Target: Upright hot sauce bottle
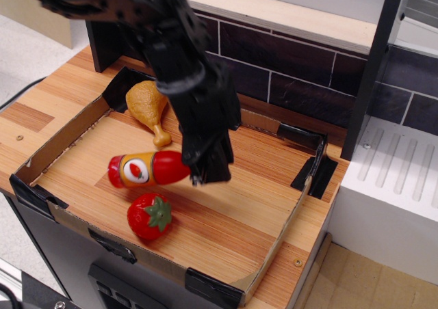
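Note:
The hot sauce bottle (147,169) is red with an orange label band. It lies in the cardboard tray (61,139), base to the left, its neck end raised a little off the floor. My gripper (200,174) comes down from above and is closed around the bottle's neck. The cap and neck are hidden behind the fingers.
A red toy tomato (149,216) sits just in front of the bottle. A toy chicken drumstick (147,102) lies at the tray's back left. A dark tiled wall (301,63) stands behind the tray. A white unit (397,179) stands to the right.

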Controlling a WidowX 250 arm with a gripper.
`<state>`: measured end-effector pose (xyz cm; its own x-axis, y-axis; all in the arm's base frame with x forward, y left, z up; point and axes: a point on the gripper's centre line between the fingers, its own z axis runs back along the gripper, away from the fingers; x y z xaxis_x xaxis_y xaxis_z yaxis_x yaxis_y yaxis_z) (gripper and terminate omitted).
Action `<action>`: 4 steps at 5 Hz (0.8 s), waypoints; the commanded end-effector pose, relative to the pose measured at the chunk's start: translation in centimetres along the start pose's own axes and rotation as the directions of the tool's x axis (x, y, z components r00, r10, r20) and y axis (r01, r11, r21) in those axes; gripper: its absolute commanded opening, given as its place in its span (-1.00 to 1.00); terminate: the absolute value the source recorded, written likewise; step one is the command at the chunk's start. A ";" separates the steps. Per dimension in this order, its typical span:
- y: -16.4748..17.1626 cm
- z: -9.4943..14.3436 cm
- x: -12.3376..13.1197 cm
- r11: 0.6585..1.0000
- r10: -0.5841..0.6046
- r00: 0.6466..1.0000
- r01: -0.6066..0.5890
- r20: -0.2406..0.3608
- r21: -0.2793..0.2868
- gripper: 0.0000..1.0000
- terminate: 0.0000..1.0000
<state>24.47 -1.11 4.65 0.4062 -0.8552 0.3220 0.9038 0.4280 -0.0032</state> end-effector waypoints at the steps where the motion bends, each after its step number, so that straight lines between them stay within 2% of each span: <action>1: 0.3 5.5 0.9 0.995 -0.073 0.957 0.051 0.282 0.084 -1.00 -1.00; 2: 0.4 6.8 2.0 0.994 -0.093 0.917 0.064 0.389 0.087 -1.00 -1.00; 3: 0.5 6.1 3.3 0.990 -0.138 0.856 0.105 0.498 0.093 -1.00 -1.00; 4: 0.1 5.4 4.6 0.987 -0.160 0.767 0.117 0.622 0.111 -1.00 -1.00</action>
<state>26.27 -5.05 11.66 0.1074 -0.5288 0.8419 0.9320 0.3484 0.0999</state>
